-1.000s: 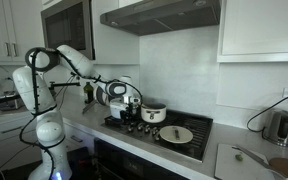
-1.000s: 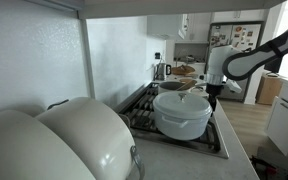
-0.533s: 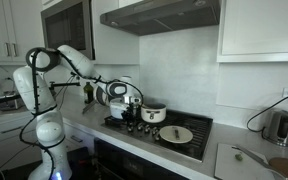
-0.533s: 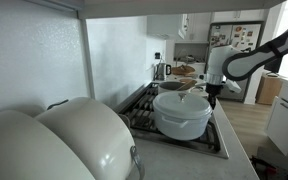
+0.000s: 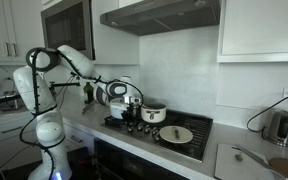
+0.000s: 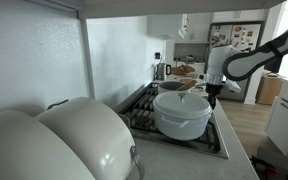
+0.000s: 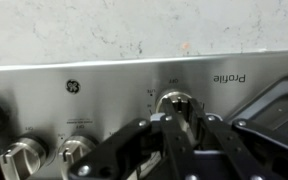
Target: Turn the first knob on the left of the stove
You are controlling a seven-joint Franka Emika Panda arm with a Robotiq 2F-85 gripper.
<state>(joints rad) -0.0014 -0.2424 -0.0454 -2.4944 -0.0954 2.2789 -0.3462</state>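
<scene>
1. In the wrist view, the small round silvery first knob [image 7: 176, 101] was seen right of centre, on the brushed steel front panel [image 7: 104, 85] of the black-grated stove [image 7: 276, 108]
2. The dark two-fingered gripper [image 7: 179, 122] was seen coming in from the bottom centre of that view, its fingers [image 7: 162, 128] set on either side of the first knob's lower part
3. The jaws were drawn narrow about the first knob; whether they were clenched on it or only just beside it could not be told
4. Further round silvery knobs [image 7: 76, 150] were seen at the lower left of the wrist view, well apart from the gripper
5. In an exterior view, the white jointed arm [image 5: 44, 90] was seen reaching in from the left of the frame, and the gripper [image 5: 134, 104] was held low at the front left end of the stove [image 5: 199, 128]
6. A white round pot [image 5: 154, 112] was seen on the stove near the gripper, with a pale round flat dish [image 5: 176, 134] lying to its lower right
7. In an exterior view, the gripper [image 6: 212, 95] was seen right of centre, beyond the lidded pot [image 6: 181, 113] standing on the stove [image 6: 139, 108]
</scene>
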